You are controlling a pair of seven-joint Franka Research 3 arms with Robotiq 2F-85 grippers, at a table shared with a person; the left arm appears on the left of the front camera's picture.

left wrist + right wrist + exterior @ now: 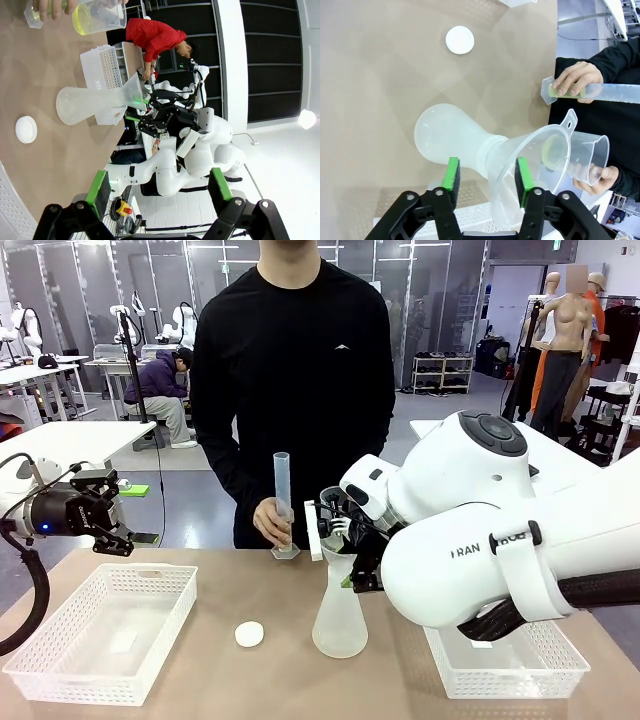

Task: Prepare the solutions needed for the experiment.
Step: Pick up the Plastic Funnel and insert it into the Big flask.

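Funnel (540,165) in flask (445,137), between spread jaws of right gripper (487,172); left gripper (159,186) spread too. Pour prep, seemingly: calls for backing off cleanly, beaker (590,150) of solution (82,20) just beyond

A person's hand (575,80) covers part of the solutions (553,90) in the measuring cylinder (615,91), whose top runs off the picture's edge. The right arm (480,540) hides part of the right basket (520,665).

Front camera faces the person (292,370) across the table (250,590); both wrist cameras share the flask (339,615).
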